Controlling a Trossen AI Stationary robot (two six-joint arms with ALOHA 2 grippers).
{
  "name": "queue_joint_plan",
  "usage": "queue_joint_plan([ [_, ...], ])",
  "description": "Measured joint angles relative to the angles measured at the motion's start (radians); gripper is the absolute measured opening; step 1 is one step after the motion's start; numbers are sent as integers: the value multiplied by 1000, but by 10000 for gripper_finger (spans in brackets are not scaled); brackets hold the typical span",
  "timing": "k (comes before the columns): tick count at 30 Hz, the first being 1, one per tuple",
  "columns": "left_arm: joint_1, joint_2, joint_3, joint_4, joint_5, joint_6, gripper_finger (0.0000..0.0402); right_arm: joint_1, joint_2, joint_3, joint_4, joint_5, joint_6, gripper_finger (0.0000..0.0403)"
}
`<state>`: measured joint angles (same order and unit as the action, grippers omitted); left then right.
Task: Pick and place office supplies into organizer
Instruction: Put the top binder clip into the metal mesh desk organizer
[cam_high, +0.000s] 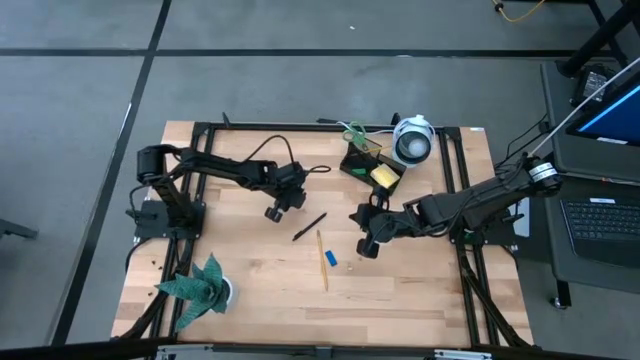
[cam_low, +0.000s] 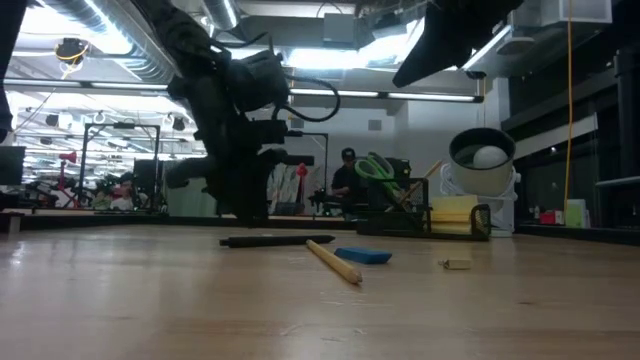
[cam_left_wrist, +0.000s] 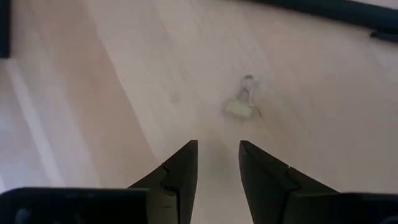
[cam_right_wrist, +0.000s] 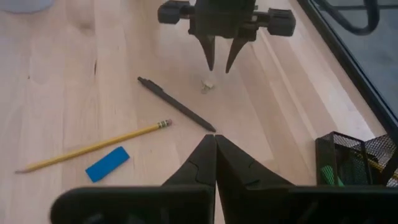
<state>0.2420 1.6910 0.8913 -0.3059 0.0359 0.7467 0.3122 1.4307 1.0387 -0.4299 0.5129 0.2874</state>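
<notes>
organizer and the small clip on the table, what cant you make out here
- Organizer: in the high view its compartments are too small to sort; in the right wrist view the picture's edge cuts it off.
- Small clip: blurred in the left wrist view, tiny in the right wrist view, unseen from above below the open left gripper.
- Scissors: blades hidden inside the organizer in the low view.
</notes>
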Motion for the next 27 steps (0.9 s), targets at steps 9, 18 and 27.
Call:
queue_joint_plan([
  [9,-7,22,-1,23,94,42,112,0,0,-82,69,-1,-4,4],
  [18,-5,72,4,57,101,79,112,-1,0,-99,99,-18,-17,9],
  [27,-4,109,8,75,122,112,112,-1,0,-99,100,-18,-34,7],
])
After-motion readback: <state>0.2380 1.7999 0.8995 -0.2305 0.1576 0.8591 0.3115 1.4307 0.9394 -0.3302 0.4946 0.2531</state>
